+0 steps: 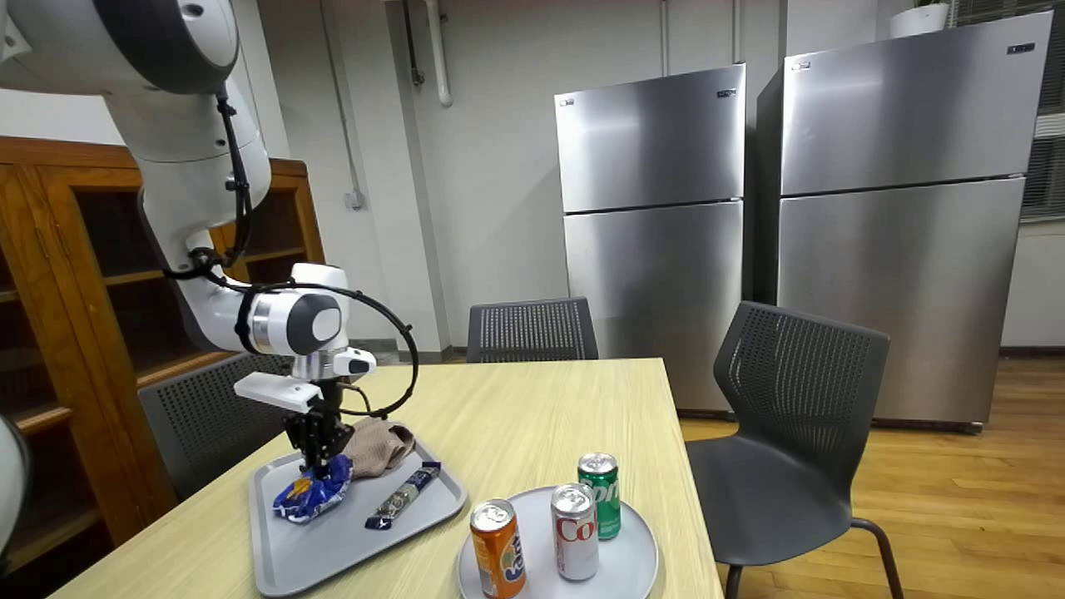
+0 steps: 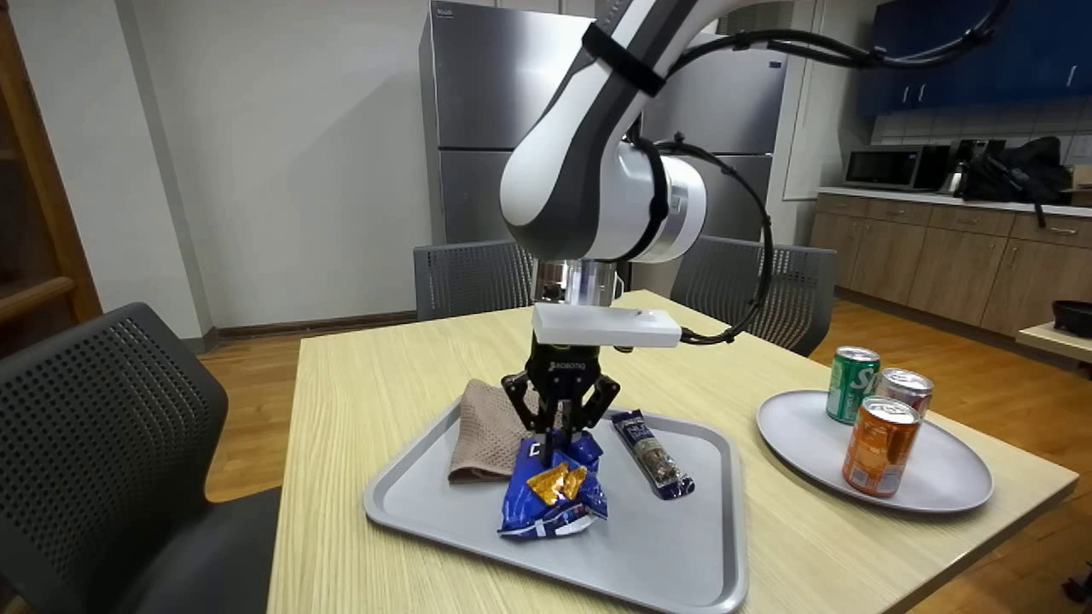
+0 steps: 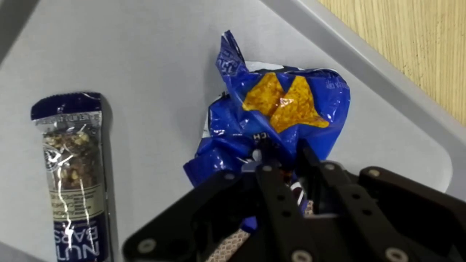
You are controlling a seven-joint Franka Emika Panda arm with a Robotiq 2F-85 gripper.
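We are in a kitchen: fridges (image 1: 653,258) stand far off, cabinets (image 2: 955,266) and a microwave (image 2: 884,167) far right.

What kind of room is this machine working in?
Probably a shared kitchen or break room: two tall refrigerators stand side by side, a microwave sits on a counter, and dark chairs stand around a table.
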